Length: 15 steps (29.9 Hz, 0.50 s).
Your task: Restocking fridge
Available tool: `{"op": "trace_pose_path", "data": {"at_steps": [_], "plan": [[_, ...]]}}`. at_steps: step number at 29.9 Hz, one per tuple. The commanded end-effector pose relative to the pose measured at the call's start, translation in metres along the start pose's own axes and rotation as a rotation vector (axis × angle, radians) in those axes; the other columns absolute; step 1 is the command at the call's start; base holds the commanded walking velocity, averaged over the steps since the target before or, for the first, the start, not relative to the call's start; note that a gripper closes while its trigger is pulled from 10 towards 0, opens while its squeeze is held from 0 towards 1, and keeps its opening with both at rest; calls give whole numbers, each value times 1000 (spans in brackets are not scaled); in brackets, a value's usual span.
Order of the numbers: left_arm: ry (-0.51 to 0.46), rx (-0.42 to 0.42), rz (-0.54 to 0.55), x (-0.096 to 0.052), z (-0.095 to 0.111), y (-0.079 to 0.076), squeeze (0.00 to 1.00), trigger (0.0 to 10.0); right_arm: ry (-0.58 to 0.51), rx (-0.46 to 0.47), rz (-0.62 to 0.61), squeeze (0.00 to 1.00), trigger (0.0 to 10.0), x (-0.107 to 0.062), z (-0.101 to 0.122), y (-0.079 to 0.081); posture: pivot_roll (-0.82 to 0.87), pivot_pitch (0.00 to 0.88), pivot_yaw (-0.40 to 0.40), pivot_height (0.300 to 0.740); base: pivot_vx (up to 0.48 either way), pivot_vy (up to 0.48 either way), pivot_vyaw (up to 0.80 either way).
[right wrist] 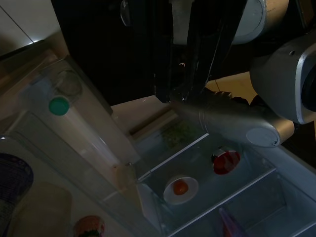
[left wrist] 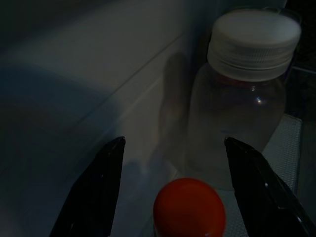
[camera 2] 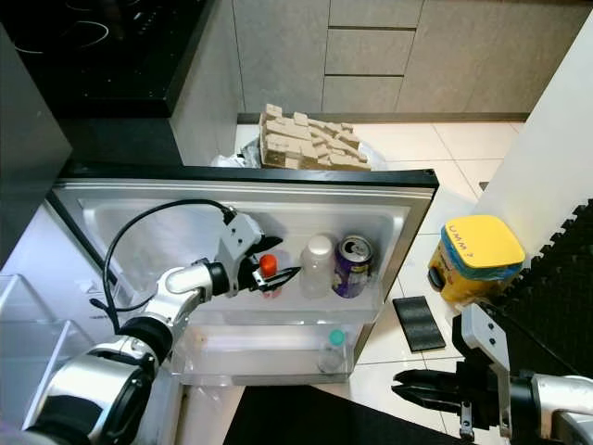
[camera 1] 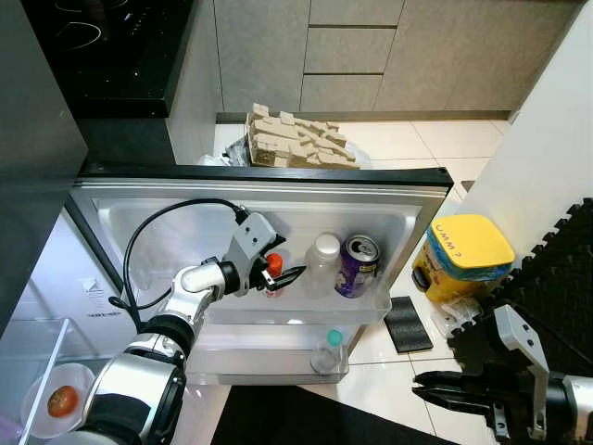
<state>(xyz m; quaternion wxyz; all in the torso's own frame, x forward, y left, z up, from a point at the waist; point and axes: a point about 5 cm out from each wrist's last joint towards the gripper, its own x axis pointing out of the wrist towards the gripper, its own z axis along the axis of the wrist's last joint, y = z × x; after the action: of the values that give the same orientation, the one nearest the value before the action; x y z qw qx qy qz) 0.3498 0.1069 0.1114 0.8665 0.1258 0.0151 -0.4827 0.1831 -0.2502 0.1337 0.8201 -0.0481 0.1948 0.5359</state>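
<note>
Placement step in the fridge door shelf (camera 1: 371,311): left pincer (camera 1: 285,275) spread around the red-capped bottle (camera 1: 273,269) beside the white-capped bottle (camera 1: 321,264); withdrawal likely next, right pincer (camera 1: 445,385) idle, nearly closed.

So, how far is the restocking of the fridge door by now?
Looks done: a white-capped bottle and a purple can stand in the upper door shelf, and a green-capped bottle stands in the lower one. In hand: the left pincer is open around the red-capped bottle in that upper shelf. Left: to withdraw. The right pincer hangs empty.
</note>
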Motion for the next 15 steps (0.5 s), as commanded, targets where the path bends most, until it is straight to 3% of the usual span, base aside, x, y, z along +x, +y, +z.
{"op": "trace_pose_path", "data": {"at_steps": [1,8,15], "plan": [[8,-68,2,-2,-7,-2,0,10000,-10,-22,-13,0,10000,-4,4,-1,-59,100,-32,740,0,0,0],[-92,-110,-9,-7,7,9,0,10000,-14,-26,-12,0,10000,-3,6,-3,-54,97,-36,740,0,0,0],[-157,-130,-97,-15,16,14,0,10000,-14,-27,-11,0,10000,-2,5,-5,-50,94,-38,740,0,0,0]]}}
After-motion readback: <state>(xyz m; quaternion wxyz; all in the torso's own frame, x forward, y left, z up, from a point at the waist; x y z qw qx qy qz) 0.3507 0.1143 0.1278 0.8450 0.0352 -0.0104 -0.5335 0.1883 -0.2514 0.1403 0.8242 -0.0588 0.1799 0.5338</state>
